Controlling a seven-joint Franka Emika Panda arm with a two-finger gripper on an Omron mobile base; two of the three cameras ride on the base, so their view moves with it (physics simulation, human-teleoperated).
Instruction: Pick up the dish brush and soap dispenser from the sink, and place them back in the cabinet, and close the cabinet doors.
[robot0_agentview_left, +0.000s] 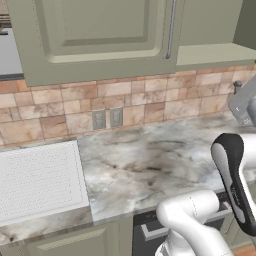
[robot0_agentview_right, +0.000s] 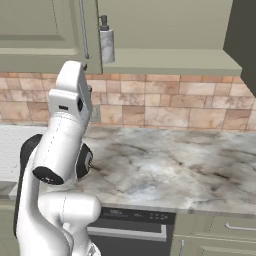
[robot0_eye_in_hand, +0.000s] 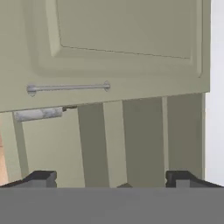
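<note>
We find the soap dispenser (robot0_agentview_right: 106, 44) standing upright on the bottom shelf of the cabinet (robot0_agentview_right: 170, 61), just inside the opening and right beside the edge of the left cabinet door (robot0_agentview_right: 40, 35). Its black pump top points up and its grey body rests on the shelf floor. In the same right base view that door's silver bar handle (robot0_agentview_right: 84, 30) runs vertically just left of the bottle.

In the hand view we look along the gripper (robot0_eye_in_hand: 112, 178) at the olive panel of a cabinet door (robot0_eye_in_hand: 118, 48), with the bar handle (robot0_eye_in_hand: 68, 87) lying across the picture because the camera is rolled. The two dark fingertips (robot0_eye_in_hand: 38, 178) stand far apart at the bottom of that view, with nothing between them; we record the jaws as wide and empty. A grey cylindrical shape (robot0_eye_in_hand: 37, 114) shows just past the door's edge, against the cabinet interior; we take it for the dispenser body but cannot confirm it.

In the left base view the door (robot0_agentview_left: 100, 35) fills the upper part, with its handle (robot0_agentview_left: 171, 30) near its right edge and the open shelf (robot0_agentview_left: 215, 54) beyond it. The white ribbed drainboard of the sink (robot0_agentview_left: 37, 180) lies at the left on the marble counter (robot0_agentview_left: 150, 160). We cannot locate the dish brush in any view. The right-hand door (robot0_agentview_right: 243, 35) stands swung out at the right edge of the right base view.
</note>
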